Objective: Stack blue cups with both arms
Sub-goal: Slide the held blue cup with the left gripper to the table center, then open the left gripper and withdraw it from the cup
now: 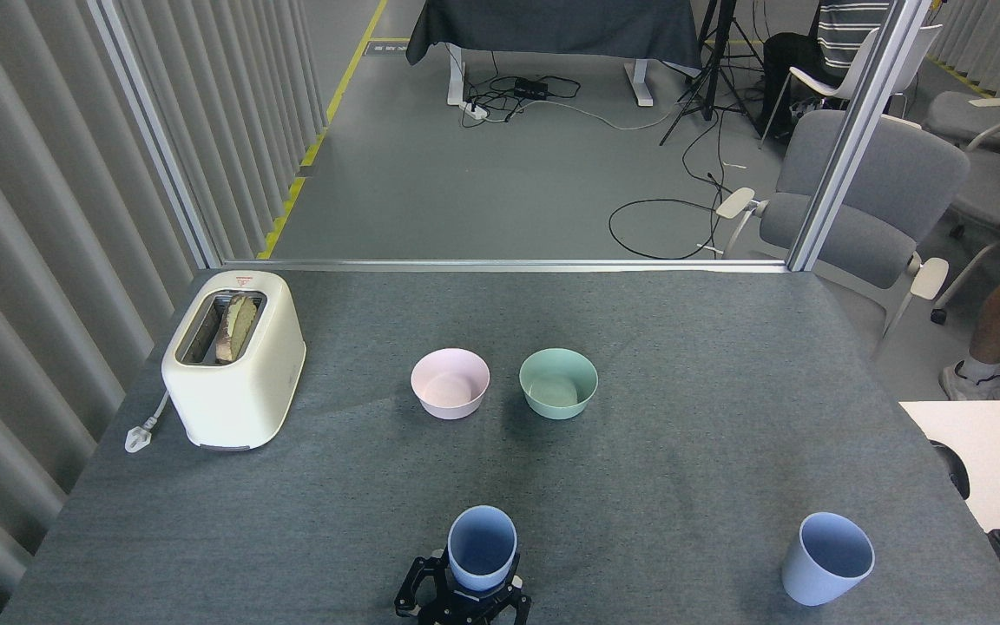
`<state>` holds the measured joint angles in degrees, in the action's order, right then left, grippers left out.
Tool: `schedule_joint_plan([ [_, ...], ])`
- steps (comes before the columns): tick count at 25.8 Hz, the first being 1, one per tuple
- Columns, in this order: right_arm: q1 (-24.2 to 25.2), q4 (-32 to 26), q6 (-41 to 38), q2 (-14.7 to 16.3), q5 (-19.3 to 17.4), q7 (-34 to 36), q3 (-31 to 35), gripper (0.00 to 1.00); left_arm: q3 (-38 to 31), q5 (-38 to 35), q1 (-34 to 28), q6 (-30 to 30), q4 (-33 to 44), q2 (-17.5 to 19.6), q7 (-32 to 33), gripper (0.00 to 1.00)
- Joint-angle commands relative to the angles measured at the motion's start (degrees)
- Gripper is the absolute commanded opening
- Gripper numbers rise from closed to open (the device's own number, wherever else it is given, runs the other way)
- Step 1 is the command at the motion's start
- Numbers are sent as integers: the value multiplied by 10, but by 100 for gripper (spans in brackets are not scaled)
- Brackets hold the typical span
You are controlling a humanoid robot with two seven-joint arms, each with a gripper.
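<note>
2 blue cups (827,558), 1 in left tool (463,599).

Bright, even overhead light, soft shadows under the bowls (504,384), sharp focus throughout

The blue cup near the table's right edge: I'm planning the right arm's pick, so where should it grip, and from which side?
Grip the free blue cup around its side wall, probably from the right. It stands upright, handleless, tapering toward the base, nothing close by.
</note>
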<state>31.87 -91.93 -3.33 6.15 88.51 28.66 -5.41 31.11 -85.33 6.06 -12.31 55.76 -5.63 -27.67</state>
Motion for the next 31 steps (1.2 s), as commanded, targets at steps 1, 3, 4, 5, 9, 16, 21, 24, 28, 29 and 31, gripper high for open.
schedule_joint_plan([
  [1, -1, 1, 0, 0, 0, 2, 0, 100, 2, 2, 2, 1, -4, -1, -1, 71],
  [3, 0, 3, 0, 0, 0, 2, 0, 100, 1, 2, 1, 0, -4, 1, 0, 73],
  [4, -1, 3, 0, 0, 0, 2, 0, 100, 1, 3, 1, 0, -4, 1, -1, 73],
  [5, -1, 3, 0, 0, 0, 2, 0, 100, 1, 4, 1, 0, -4, 1, 0, 79],
  [9, -1, 3, 0, 0, 0, 2, 0, 100, 0, 6, -3, -1, -3, 2, -1, 99],
  [16, 0, 3, 0, 0, 0, 3, 0, 100, -1, 7, -24, -1, 7, 4, -1, 100],
  [21, 0, 3, 0, 0, 0, 3, 0, 100, -6, 10, -51, -1, 22, 8, -1, 100],
  [24, 0, 4, 0, 0, 0, 3, 0, 100, -9, 11, -76, -1, 48, 15, -1, 100],
  [28, 4, 4, 0, 1, 1, 3, 0, 100, -38, 11, -114, 0, 112, 39, 3, 100],
  [29, 6, 4, 1, 1, 1, 3, 0, 100, -44, 12, -131, 1, 133, 43, 4, 100],
  [31, 6, 4, 1, 0, 1, 3, 0, 100, -50, 13, -157, 1, 167, 58, 5, 100],
])
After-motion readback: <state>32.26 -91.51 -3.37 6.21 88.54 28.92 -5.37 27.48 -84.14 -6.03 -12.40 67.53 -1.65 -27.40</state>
